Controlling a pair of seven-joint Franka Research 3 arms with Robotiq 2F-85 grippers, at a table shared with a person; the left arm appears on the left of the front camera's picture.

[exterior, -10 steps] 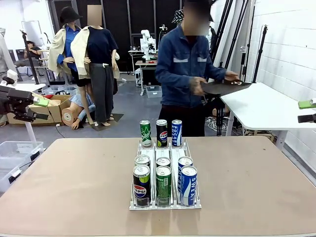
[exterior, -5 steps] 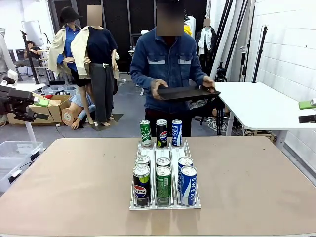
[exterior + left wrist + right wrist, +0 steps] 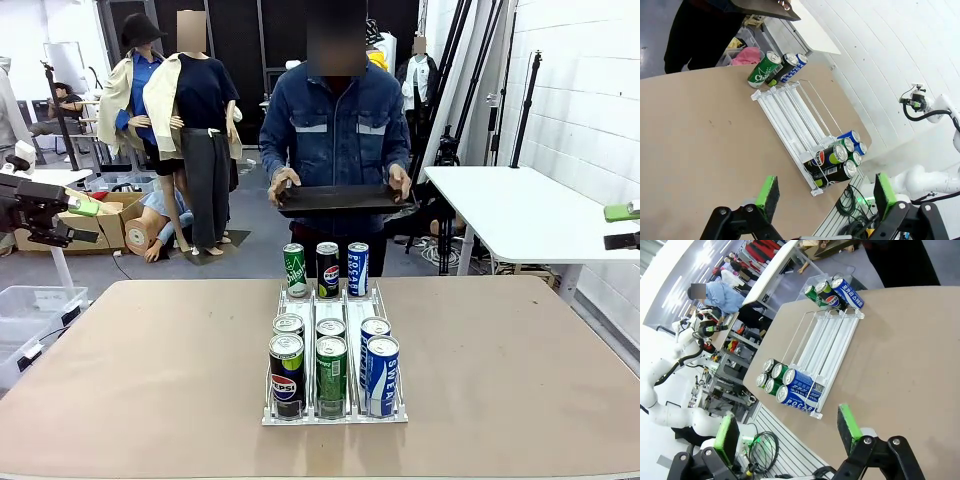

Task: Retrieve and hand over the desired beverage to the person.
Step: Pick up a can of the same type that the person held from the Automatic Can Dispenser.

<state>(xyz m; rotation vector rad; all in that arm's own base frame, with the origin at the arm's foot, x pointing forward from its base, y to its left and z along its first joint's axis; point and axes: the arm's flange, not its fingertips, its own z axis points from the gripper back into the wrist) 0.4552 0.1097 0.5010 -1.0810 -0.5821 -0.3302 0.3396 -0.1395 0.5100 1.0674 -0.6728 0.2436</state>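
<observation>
the counter (image 3: 150,380) was a plain light brown. the rack (image 3: 345,305) on it was clear plastic with white rails. at its far end were a green can (image 3: 294,270) with white script, a black can (image 3: 327,270) with a red, white and blue roundel, and a blue can (image 3: 358,268) with white lettering. the near black can (image 3: 286,378) had a yellow-green band, the near green can (image 3: 331,378) pale markings, and the near blue can (image 3: 382,375) white letters. the person (image 3: 335,130) wore a blue denim jacket with pale stripes across the chest and dark trousers (image 3: 695,35). the tray (image 3: 340,198) was black. the left end effector (image 3: 826,195) and right end effector (image 3: 789,432) were black with bright green pads (image 3: 767,192).
</observation>
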